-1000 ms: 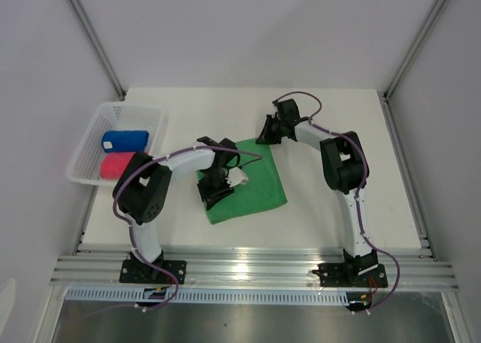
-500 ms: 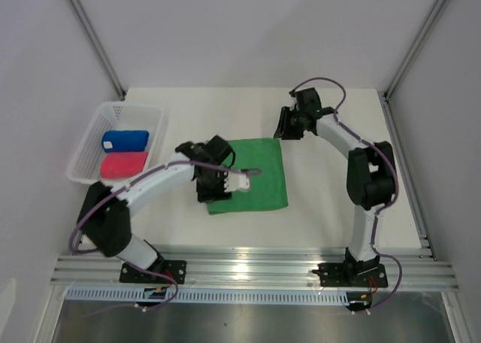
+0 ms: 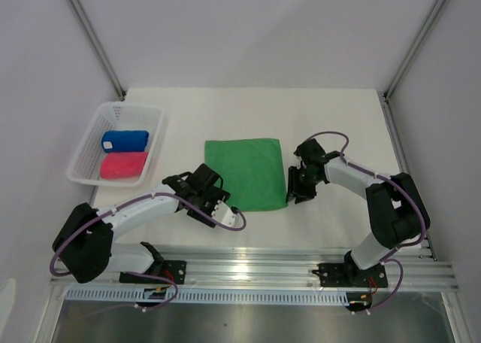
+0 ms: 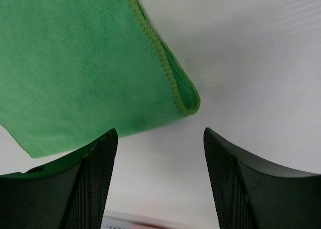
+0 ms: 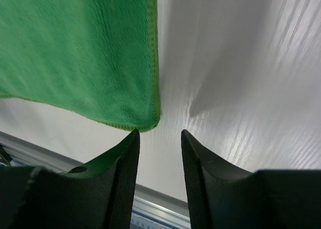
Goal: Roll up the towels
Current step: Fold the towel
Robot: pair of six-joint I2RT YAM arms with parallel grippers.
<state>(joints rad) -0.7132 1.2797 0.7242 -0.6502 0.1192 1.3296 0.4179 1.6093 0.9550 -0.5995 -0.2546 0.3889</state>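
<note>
You're looking at the bright green square microfibre towel (image 3: 246,171) lying flat mid-table, roughly square so no real long axis, near edge facing the arm bases. L gripper (image 3: 218,207) is sitting by its near-left corner and R gripper (image 3: 295,186) by near-right, both equally close. L jaws are gaping wide, R abt half open, both holding nothing

No text, label, brand, number or sign can be read in any of the three views.
</note>
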